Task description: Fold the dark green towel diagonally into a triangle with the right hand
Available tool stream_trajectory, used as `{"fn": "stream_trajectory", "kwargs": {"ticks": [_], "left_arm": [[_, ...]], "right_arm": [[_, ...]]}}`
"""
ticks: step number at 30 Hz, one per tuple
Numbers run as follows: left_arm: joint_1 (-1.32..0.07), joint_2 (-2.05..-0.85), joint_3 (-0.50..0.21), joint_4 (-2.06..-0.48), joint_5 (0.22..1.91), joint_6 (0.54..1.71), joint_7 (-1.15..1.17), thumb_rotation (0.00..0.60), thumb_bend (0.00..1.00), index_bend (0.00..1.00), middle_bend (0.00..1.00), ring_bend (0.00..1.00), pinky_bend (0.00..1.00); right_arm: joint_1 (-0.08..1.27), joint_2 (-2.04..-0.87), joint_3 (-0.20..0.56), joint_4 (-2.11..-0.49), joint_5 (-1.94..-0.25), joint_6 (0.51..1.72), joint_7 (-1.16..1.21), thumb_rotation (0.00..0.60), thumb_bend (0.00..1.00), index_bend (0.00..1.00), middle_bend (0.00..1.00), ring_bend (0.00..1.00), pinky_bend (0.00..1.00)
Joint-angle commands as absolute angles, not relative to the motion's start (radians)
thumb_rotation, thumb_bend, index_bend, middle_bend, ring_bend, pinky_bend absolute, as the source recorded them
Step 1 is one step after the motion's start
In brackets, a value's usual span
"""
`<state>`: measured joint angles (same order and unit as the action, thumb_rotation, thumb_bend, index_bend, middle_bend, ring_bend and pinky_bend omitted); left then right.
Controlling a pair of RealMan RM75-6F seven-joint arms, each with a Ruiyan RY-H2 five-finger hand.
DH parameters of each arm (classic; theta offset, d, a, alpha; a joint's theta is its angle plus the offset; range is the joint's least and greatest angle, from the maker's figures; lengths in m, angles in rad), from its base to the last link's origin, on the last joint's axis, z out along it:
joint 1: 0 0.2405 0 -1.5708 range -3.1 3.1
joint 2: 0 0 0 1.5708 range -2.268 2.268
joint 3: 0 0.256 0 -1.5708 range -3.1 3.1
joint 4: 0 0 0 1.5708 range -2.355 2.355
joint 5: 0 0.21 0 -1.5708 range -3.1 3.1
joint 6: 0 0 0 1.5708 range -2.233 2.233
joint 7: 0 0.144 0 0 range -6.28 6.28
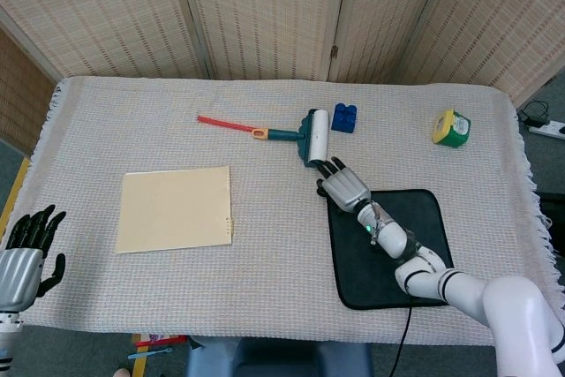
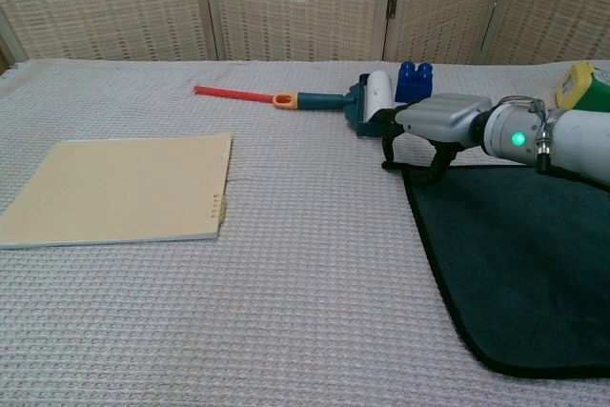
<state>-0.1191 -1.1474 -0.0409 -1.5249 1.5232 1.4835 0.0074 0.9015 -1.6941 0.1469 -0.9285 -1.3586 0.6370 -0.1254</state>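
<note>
From the head view, my right hand (image 1: 342, 186) lay over the far-left corner of the dark green towel (image 1: 387, 249), which spread flat from there toward the near right, while my left hand (image 1: 26, 249) hung spread and empty well off at the near-left table edge. From the chest view, my right hand (image 2: 431, 127) had its fingers curled down at that corner's small tab, though I could not tell whether they pinched the cloth or only touched it.

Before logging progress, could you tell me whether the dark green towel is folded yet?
Not yet: the dark green towel lies spread flat, square outline intact.
</note>
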Motion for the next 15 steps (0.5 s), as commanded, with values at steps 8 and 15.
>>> {"fn": "stream_trajectory", "kwargs": {"ticks": [8,15], "left_arm": [[-0.121,-1.146,-0.046,-1.520,1.515,1.482,0.001,0.600,0.66,0.01,0.03,0.00,0.00],[-0.122,-1.148,-0.046,-1.516,1.515,1.480,0.000,0.600,0.66,0.00,0.03,0.00,0.00]], "right_arm": [[0.918,-1.728,0.124,-0.864,-1.387,0.648,-0.078,0.572,0.43,0.46,0.00,0.00,0.00],[0.915,-1.719,0.111,-0.864,-1.400,0.666,-0.071,0.576,0.43,0.56,0.00,0.00,0.00]]}}
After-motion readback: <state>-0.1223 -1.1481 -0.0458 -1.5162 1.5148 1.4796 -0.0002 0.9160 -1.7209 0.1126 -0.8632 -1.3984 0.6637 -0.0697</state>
